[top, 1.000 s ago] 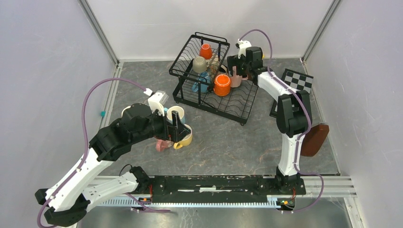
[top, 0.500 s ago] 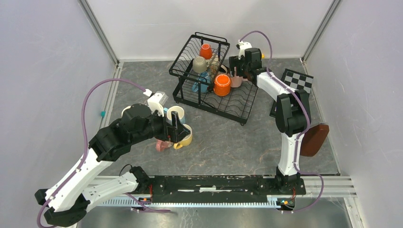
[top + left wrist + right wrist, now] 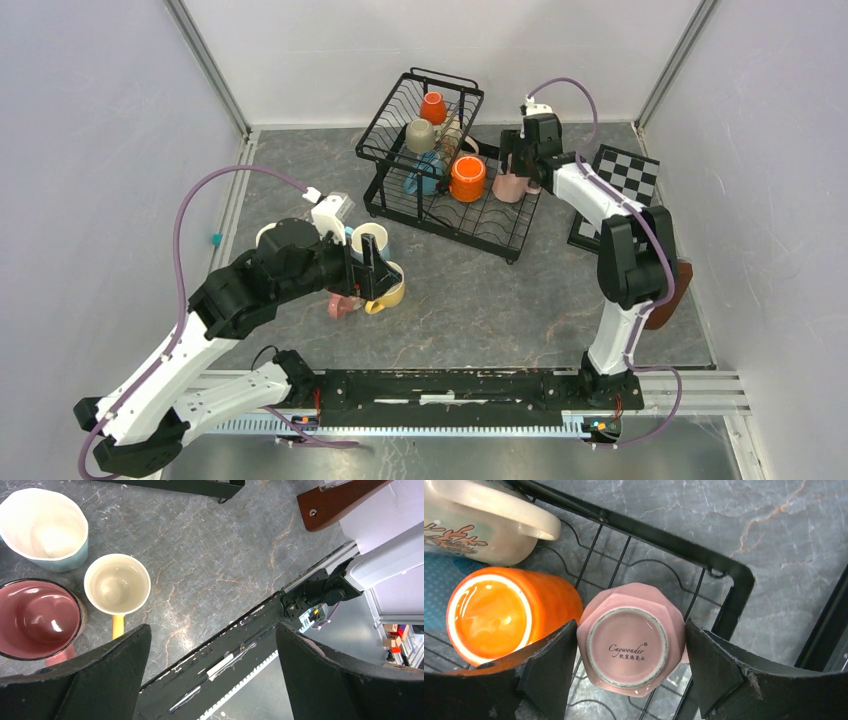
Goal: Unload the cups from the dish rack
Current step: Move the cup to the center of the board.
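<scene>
Fingers (image 3: pixel 549 670) of right gripper (image 3: pixel 630 625): pressed against both sides of inverted pink cup (image 3: pixel 629 647) in dish rack (image 3: pixel 734 575) lower-tray corner, beside orange cup (image 3: pixel 494 615); step, placing; next, likely release; left gripper (image 3: pixel 212 630) wide open, empty, well off rack.

The upturned base of the pink cup (image 3: pixel 628 647) carries the brand name "Caywonder" in dark script. A small registered-mark circle follows the name, and beneath it runs a line of tiny Chinese characters, too small to read. The cream cup (image 3: pixel 479 527) bears reddish-brown markings on its side, which cannot be read as words.
</scene>
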Tool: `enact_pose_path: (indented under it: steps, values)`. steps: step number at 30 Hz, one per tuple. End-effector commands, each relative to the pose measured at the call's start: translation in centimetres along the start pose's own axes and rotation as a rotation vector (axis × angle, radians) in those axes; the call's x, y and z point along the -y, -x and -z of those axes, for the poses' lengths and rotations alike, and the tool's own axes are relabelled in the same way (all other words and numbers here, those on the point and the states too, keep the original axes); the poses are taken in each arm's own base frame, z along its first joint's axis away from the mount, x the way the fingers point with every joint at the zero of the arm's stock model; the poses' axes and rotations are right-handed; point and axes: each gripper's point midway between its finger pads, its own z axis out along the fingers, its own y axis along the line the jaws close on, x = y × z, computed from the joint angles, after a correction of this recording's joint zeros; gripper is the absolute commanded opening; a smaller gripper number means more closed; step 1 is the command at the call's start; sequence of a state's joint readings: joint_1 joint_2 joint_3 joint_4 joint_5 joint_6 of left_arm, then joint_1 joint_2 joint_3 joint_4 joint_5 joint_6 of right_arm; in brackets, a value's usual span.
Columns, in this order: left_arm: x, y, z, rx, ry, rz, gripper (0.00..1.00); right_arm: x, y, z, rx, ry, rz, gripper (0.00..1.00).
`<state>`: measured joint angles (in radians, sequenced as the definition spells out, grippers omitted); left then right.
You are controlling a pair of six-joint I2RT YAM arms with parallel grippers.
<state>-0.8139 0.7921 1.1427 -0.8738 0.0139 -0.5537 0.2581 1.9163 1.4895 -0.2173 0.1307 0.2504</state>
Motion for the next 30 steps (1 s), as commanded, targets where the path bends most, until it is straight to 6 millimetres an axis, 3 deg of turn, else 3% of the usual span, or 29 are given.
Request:
enact_pose_path:
  steps: [1, 7, 13, 21, 30]
  values:
    - [1.2, 0.5, -0.3, 0.017, -0.053, 0.040, 1.00, 0.4, 0.6, 3.1, 0.042, -0.051, -0.097, 0.66]
    - [1.2, 0.3, -0.4, 0.015, -0.057, 0.043, 1.00, -0.5, -1.2, 4.6, 0.068, -0.025, -0.141, 0.68]
    - [1.1, 0.0, -0.5, 0.010, -0.059, 0.044, 1.00, -1.5, -1.5, 4.6, 0.057, -0.023, -0.125, 0.76]
    - [1.2, 0.1, -0.8, 0.011, -0.062, 0.043, 1.00, -2.7, -2.3, 4.3, 0.036, -0.016, -0.061, 0.97]
    - [1.1, -0.1, -0.9, 0.004, -0.061, 0.039, 1.00, -3.4, -2.3, 4.2, 0.012, 0.065, 0.169, 0.98]
